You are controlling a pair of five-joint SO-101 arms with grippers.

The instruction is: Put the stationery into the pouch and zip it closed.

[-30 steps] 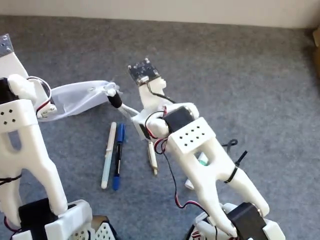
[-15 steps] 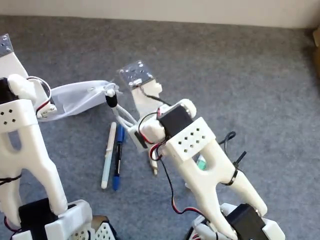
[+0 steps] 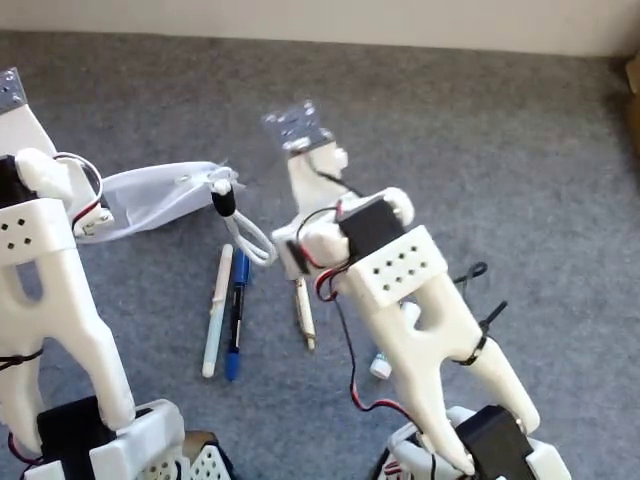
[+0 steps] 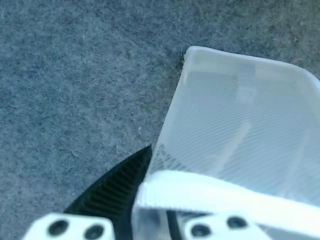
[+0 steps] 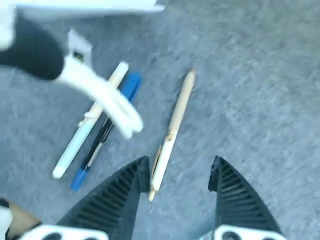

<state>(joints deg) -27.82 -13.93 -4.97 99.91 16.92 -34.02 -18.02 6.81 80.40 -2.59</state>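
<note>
The translucent mesh pouch is in the air above the grey-carpeted bench, its left end held by the left gripper, which is clamped on the pouch's white edge band. The left arm stands upright at the bench's left side, wrist bent toward the pouch. At the pouch's free end sits a black zip pull with a white cord loop sticking out above the bench. Just beyond the loop, a white pen and a blue pen lie side by side, touching. A cream pen lies apart from them. The right arm stretches forward over it, and the right gripper hangs above with jaws spread and holding nothing, the pen's near end between them. A small white object lies partly under that arm.
</note>
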